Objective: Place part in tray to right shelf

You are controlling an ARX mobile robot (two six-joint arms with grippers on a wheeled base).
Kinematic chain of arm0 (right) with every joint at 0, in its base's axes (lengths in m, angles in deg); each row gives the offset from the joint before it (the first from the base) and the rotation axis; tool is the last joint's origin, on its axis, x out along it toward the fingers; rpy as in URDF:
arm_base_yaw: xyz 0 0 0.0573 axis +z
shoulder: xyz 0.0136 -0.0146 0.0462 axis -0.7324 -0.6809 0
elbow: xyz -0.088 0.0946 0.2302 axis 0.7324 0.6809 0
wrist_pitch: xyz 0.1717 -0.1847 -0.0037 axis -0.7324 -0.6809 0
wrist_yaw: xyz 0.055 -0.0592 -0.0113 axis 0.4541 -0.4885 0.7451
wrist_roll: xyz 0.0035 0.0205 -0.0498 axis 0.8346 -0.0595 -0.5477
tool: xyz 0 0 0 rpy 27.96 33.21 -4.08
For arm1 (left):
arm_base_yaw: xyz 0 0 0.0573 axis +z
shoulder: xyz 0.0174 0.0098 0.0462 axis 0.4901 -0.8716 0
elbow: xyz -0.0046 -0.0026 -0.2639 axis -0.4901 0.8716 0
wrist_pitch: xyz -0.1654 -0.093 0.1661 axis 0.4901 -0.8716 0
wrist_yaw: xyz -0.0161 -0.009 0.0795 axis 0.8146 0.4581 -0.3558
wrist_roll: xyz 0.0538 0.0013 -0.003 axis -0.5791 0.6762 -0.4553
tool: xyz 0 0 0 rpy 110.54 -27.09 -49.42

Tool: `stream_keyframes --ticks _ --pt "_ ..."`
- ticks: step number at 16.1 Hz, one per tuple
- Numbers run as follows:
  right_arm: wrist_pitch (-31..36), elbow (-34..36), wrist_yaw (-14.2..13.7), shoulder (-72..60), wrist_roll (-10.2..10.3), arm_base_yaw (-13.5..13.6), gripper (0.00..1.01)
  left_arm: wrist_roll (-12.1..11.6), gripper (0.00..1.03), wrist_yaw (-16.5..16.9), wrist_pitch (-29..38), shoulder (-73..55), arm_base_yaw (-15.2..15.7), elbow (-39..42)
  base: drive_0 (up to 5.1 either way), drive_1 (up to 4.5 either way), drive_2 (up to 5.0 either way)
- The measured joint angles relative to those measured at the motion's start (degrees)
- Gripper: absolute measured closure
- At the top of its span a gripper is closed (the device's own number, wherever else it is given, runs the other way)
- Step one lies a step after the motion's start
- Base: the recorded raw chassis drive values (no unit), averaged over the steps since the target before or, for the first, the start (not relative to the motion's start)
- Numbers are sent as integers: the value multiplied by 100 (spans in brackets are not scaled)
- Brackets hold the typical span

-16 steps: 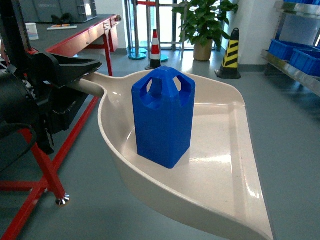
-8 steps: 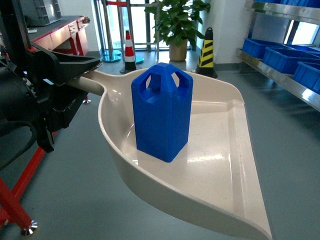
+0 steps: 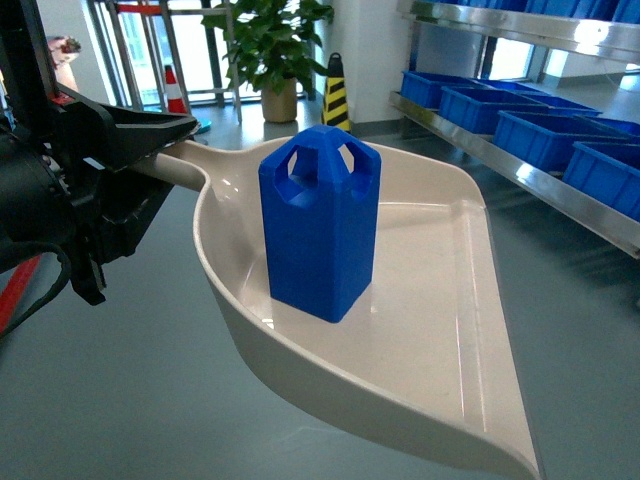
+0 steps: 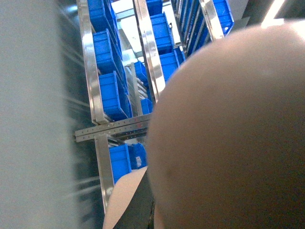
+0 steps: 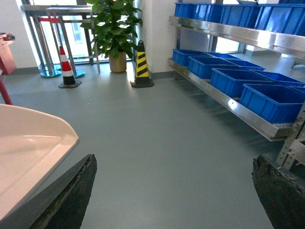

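The right shelf (image 3: 520, 150) runs along the wall, well off to the right of both hands, a steel rack with big blue crates (image 3: 540, 135) sitting in a row on its lower level; the floor between it and the robot looks open, with a potted plant (image 3: 265, 45) and a yellow-and-black cone (image 3: 335, 90) standing far back. Nearer in, the cream tray (image 3: 440, 330) hangs out in front of the robot in mid-air, its handle running back into the left hand (image 3: 150, 135), which is clamped on that handle while the broad scoop reaches out ahead and to the right of it. The part (image 3: 318, 228) stands upright on the tray's flat floor, close to the handle end and well inside the raised rim. The right hand (image 5: 176, 191) carries nothing, its two dark fingers spread wide apart over bare floor, just beside the tray's front edge. To me this is the carrying step: the part is loaded and the shelf is not yet reached. The next move calls for bringing the tray to the rack level and steady, since that tall block could topple if the scoop tips.
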Motion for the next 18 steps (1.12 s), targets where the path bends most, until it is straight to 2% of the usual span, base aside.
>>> stream_keyframes --ticks 18 --pt "0 0 0 0 0 0 3 0 87 11 -2 0 -7 0 -160 -160 -160"
